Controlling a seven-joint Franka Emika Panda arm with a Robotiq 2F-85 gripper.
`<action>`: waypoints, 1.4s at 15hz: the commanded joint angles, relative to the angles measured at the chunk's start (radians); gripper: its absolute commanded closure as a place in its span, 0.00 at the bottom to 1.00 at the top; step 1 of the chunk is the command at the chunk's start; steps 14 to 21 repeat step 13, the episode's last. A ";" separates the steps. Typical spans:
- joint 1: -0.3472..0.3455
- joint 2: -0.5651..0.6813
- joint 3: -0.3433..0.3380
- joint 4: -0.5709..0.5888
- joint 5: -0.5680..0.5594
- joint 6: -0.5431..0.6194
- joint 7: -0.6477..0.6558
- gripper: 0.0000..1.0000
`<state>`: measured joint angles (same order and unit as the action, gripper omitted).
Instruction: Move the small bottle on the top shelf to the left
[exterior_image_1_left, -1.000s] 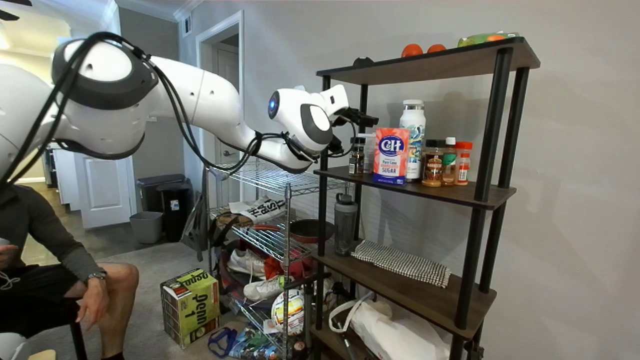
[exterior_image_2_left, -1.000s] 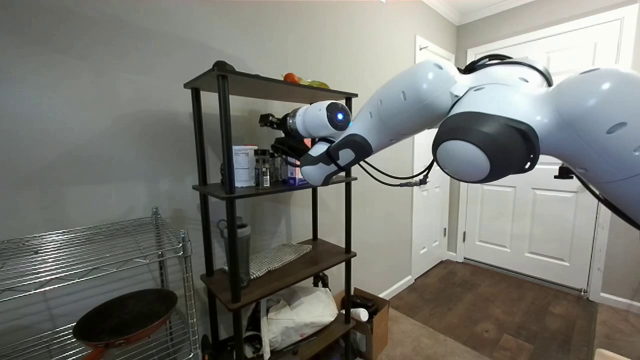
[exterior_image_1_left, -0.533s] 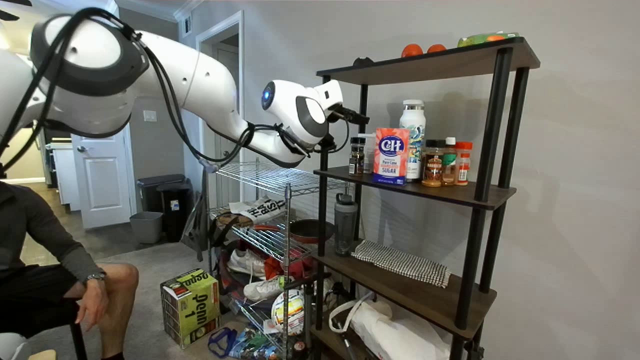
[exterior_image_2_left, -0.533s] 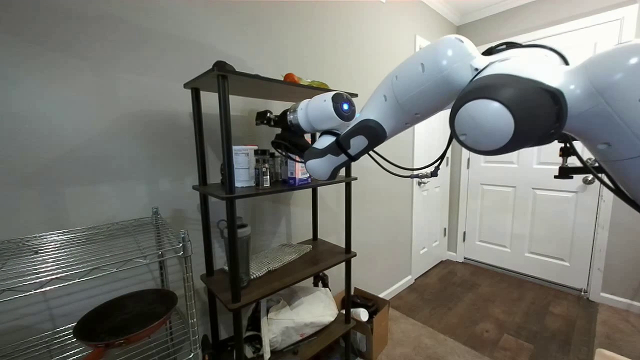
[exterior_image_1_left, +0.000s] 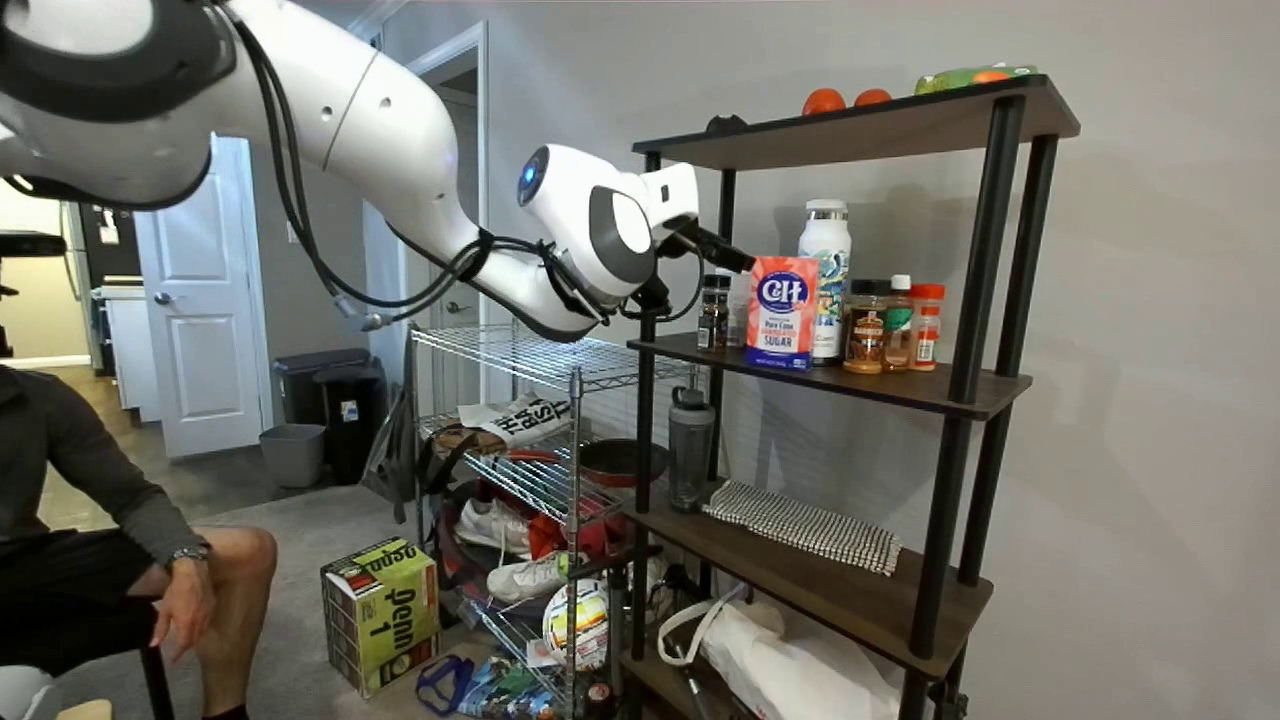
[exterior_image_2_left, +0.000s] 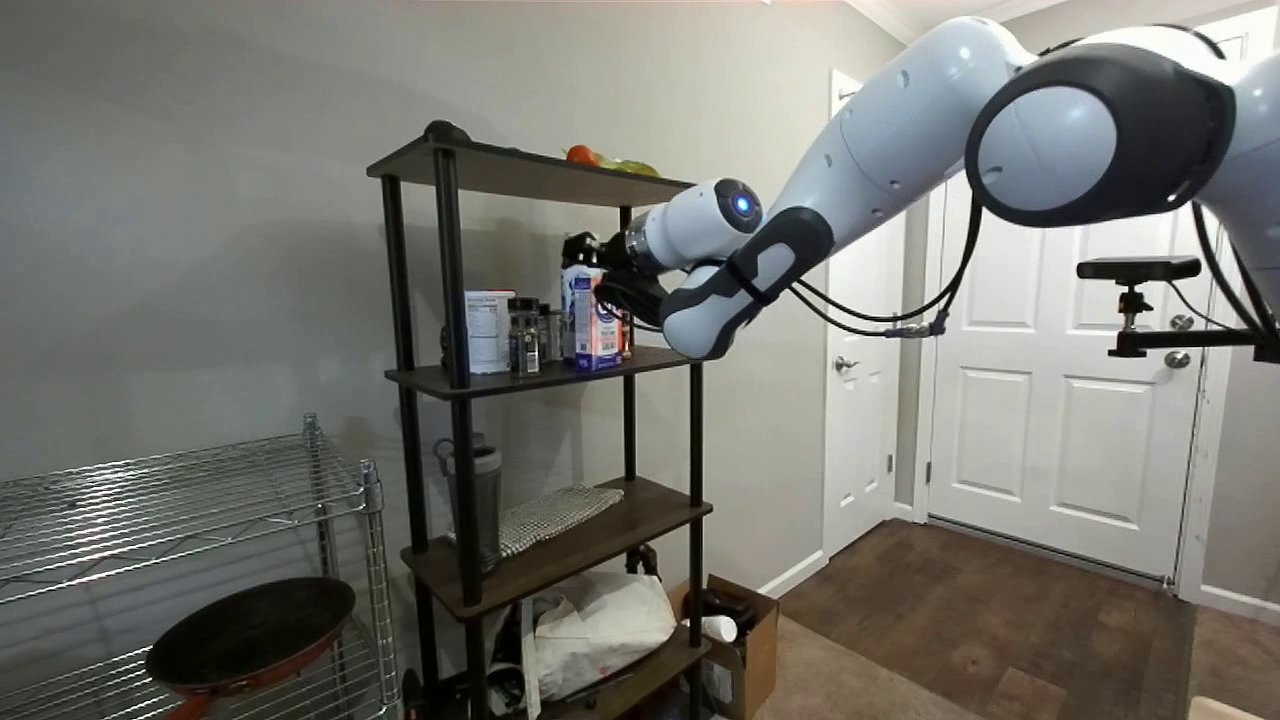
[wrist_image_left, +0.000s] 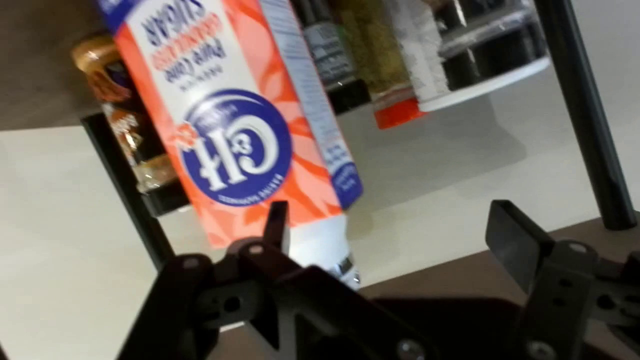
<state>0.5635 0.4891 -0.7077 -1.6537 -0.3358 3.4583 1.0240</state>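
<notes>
The dark rack's top board (exterior_image_1_left: 870, 135) holds tomatoes and a bag; I see no bottle on it. The board below (exterior_image_1_left: 900, 385) holds several small bottles: a black-capped jar (exterior_image_1_left: 713, 315), a brown black-lidded jar (exterior_image_1_left: 866, 325), a white-capped bottle (exterior_image_1_left: 898, 320) and a red-capped jar (exterior_image_1_left: 926, 325). I cannot tell which one is meant. My gripper (exterior_image_1_left: 738, 252) is open and holds nothing, near the upper front of the sugar box (exterior_image_1_left: 783, 310). In the wrist view the gripper (wrist_image_left: 390, 220) has its fingers wide apart; one finger overlaps the sugar box's top (wrist_image_left: 240, 140).
A tall white bottle (exterior_image_1_left: 827, 280) stands behind the sugar box. A white tub (exterior_image_2_left: 489, 330) stands at the board's end. Black posts (exterior_image_1_left: 985, 250) frame the rack. A silver wire rack (exterior_image_2_left: 180, 500) with a pan (exterior_image_2_left: 250, 630) stands beside it. A person (exterior_image_1_left: 100, 560) sits nearby.
The arm's elbow has risen. In an exterior view the gripper has moved right, toward the sugar box, and its fingers now tilt downward. The shelf items have not moved.
</notes>
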 joint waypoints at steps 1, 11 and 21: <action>0.002 -0.134 -0.010 -0.232 -0.058 0.000 -0.031 0.00; -0.009 -0.176 -0.099 -0.400 -0.037 0.000 -0.006 0.00; -0.010 -0.176 -0.101 -0.403 -0.037 0.000 -0.006 0.00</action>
